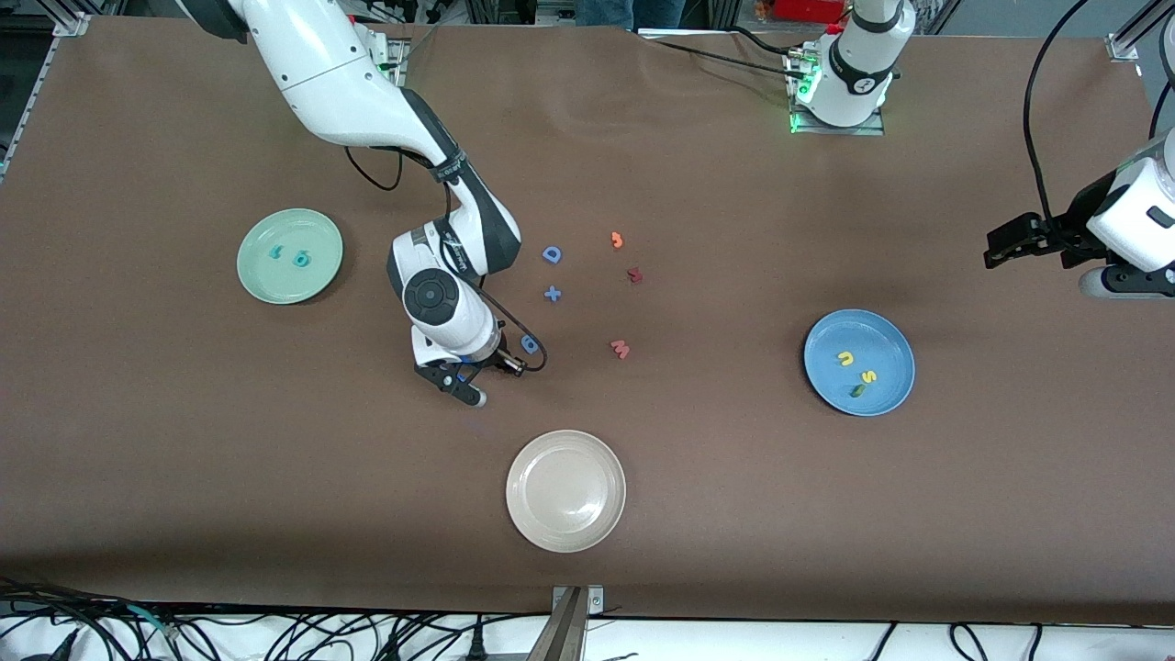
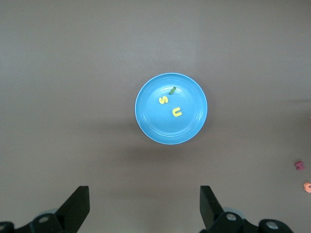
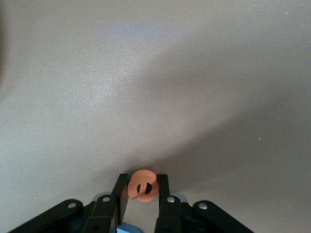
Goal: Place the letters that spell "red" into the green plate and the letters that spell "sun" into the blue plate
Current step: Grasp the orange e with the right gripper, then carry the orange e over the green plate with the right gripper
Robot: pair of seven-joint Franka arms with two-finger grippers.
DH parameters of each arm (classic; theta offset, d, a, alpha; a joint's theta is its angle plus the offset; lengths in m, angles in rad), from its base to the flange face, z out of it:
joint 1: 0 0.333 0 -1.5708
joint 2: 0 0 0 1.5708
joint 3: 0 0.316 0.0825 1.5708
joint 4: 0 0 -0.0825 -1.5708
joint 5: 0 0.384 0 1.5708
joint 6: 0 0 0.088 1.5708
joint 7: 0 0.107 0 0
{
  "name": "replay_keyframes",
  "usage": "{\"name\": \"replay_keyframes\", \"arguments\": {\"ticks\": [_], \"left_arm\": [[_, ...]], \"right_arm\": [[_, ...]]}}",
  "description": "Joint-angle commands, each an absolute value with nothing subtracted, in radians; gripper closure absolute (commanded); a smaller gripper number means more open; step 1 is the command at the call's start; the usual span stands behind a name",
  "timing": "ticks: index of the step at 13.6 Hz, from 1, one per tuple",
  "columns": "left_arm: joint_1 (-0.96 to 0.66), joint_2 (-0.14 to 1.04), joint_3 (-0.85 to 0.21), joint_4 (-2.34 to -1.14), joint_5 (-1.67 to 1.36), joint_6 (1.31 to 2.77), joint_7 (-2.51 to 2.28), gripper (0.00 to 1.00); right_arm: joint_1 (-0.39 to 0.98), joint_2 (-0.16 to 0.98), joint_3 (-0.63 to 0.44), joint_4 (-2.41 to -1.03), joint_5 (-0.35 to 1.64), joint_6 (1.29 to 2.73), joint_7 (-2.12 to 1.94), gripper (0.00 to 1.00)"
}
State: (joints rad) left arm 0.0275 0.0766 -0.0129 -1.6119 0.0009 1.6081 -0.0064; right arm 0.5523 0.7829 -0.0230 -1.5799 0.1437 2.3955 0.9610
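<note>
Right wrist view — orange e [image 3: 141, 185] pinched btwn right claw [image 3: 141, 190] fingers, at table.

You have a plain brown table [image 1: 734, 514] under everything. The green plate [image 1: 262, 275] is pale mint, with two teal letters [image 1: 288, 256] on it. The blue plate [image 2: 149, 121] is a medium blue and carries a yellow s [image 2: 163, 100], a yellow u [image 2: 177, 112] and a green n [image 2: 172, 90]. The third plate [image 1: 565, 490] is off-white. Between the right gripper's [image 3: 142, 190] black fingers you can see an orange e [image 3: 141, 184]. Loose on the table are a blue capital D [image 1: 552, 254], a blue plus [image 1: 552, 294], a blue 6-shaped piece [image 1: 529, 343], an orange hooked piece [image 1: 617, 240], a dark red piece [image 1: 634, 274] and a pink w [image 1: 620, 348]. The left gripper's [image 2: 145, 206] fingers are black too, and both arms are white with black joints.
</note>
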Motion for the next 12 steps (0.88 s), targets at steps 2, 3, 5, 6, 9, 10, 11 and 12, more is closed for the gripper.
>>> {"name": "replay_keyframes", "arguments": {"ticks": [2,3,5,6,9,10,11,12], "left_arm": [[0.029,0.091,-0.015,-1.585,0.017,1.589,0.017,0.00],[0.029,0.091,-0.015,-1.585,0.017,1.589,0.017,0.00],[0.028,0.091,-0.017,-1.586,0.015,1.589,0.017,0.00],[0.028,0.091,-0.017,-1.586,0.015,1.589,0.017,0.00],[0.026,0.091,-0.018,-1.586,0.015,1.591,0.015,0.00],[0.026,0.091,-0.018,-1.588,0.015,1.589,0.015,0.00],[0.026,0.091,-0.018,-1.586,0.015,1.589,0.015,0.00],[0.026,0.091,-0.018,-1.586,0.015,1.589,0.015,0.00]], "right_arm": [[0.549,0.795,-0.023,-1.572,0.147,2.391,0.956,1.00],[0.546,0.790,-0.025,-1.568,0.146,2.372,0.956,1.00],[0.529,0.752,-0.028,-1.563,0.146,2.291,0.939,1.00],[0.514,0.724,-0.026,-1.565,0.147,2.251,0.905,1.00],[0.477,0.651,-0.026,-1.565,0.150,2.127,0.853,1.00],[0.465,0.629,-0.026,-1.565,0.150,2.067,0.823,1.00],[0.459,0.600,-0.029,-1.568,0.150,2.006,0.792,1.00],[0.440,0.574,-0.031,-1.572,0.150,1.935,0.754,1.00]]}}
